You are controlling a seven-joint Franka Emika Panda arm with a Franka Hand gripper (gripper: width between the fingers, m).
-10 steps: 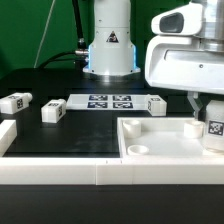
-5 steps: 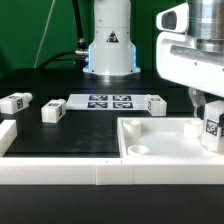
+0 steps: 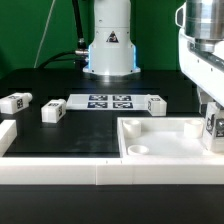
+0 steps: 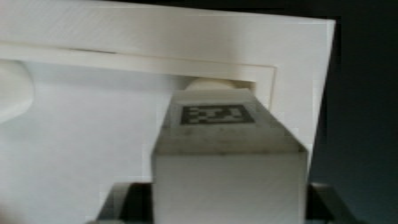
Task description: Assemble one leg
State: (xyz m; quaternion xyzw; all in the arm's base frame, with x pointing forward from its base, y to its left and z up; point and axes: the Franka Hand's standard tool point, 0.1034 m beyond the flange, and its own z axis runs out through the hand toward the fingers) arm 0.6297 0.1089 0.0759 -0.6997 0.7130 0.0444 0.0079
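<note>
Over the last second the gripper (image 3: 211, 116) has turned in place, and it is now seen at the frame's edge, above the far right side of the white tray-like piece (image 3: 160, 132). One leg (image 4: 217, 150) is clamped between the jaws, its tag facing the wrist camera, standing in a corner hole of the tray. This is judged to be the screwing of the leg into that hole. Four legs are counted: the held one and three loose on the black table (image 3: 80, 130), at (image 3: 15, 102), (image 3: 52, 112) and (image 3: 155, 104). One tray and one marker board (image 3: 108, 101) are seen.
</note>
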